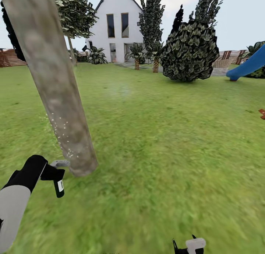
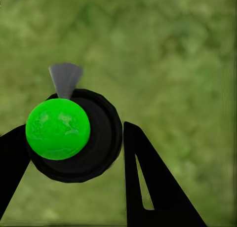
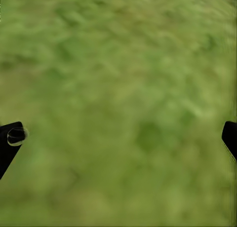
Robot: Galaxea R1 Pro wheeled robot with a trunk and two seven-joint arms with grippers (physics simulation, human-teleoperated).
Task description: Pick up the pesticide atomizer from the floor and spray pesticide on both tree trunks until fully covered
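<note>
Left fingers (image 2: 10, 163) pinch the pesticide atomizer (image 1: 59, 180) beside the leaning trunk (image 1: 55, 84); right fingers (image 3: 11, 138) spread over grass (image 1: 165, 143).

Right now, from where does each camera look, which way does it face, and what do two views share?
Head view: on the robot's head, facing forward and down over the lawn to the leaning tree trunk; left hand and right hand show.
Left wrist view: looks down along the fingers onto the pesticide atomizer.
Right wrist view: looks down at grass between spread fingers.
Shared: head and left wrist views both show the atomizer.

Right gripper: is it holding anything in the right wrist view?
No. The right gripper has its fingertips far apart at the picture's edges, with just grass between them.
</note>
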